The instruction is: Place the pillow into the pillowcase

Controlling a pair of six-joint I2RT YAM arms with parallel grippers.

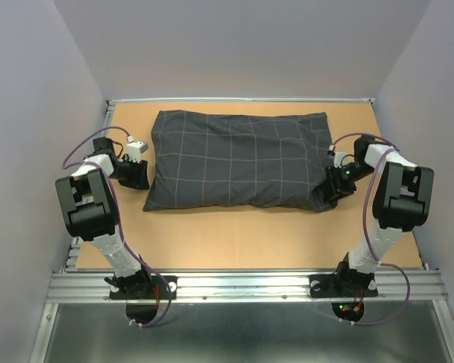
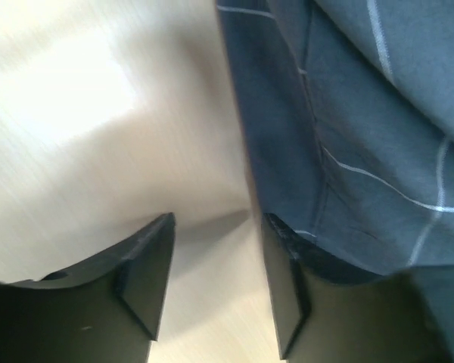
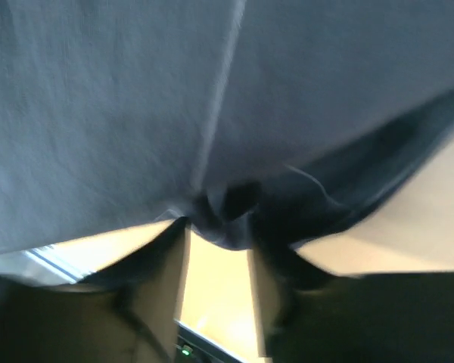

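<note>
Bare counter is being seen round both tools. Pillowcase is lying just right of left tool, parted, empty. Its corner is bunching at right tool tips; grip cannot be told.

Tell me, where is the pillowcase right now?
In the top view the pillowcase lies across the far half of the table, with the left gripper at its left end and the right gripper at its near right corner.
</note>
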